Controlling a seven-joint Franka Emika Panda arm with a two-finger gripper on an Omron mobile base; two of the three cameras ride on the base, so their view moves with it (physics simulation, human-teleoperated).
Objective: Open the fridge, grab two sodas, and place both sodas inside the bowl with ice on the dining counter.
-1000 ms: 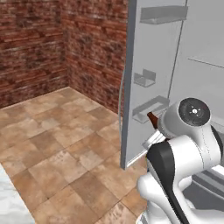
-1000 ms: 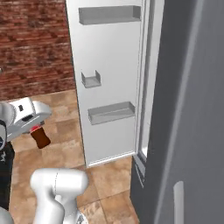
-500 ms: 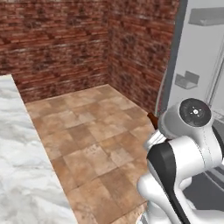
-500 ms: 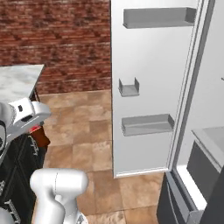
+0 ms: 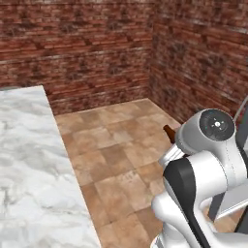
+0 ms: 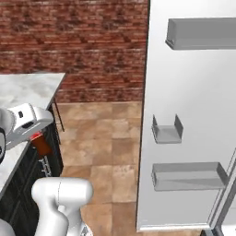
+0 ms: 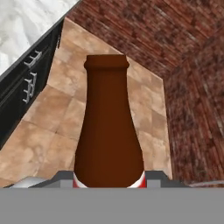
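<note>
A dark brown glass-look bottle with a narrow neck (image 7: 108,131) is seen in the hand view rising straight up from between the fingers, its lipped mouth pointing away from the hand and a red-and-white band showing at its base. The fingertips are seen on both sides of the bottle's broad body; the gripper (image 7: 108,183) is judged to be closed part-way around that body, the bottle being held clear of the floor with nothing under it.

Beyond the bottle's mouth, brown stone floor tiles (image 7: 144,92) are spread out, and further on a red brick wall (image 7: 148,26) is met in a corner. Off to the side of the fingers — upper left in the hand view — the large white marble dining counter with grey veins (image 7: 22,22) is seen, with its dark base and pale bar handles (image 7: 31,72) below the slab's edge.

From the left base view, just the bottle's brown tip (image 5: 169,132) is caught poking out from behind the white arm. From the right base view, a reddish-brown part of the bottle (image 6: 41,144) is glimpsed under the white hand, just beside the counter's edge. The tall grey fridge's open door (image 6: 193,115) is seen well away from the fingers — its white inner face carrying grey shelf bins.
</note>
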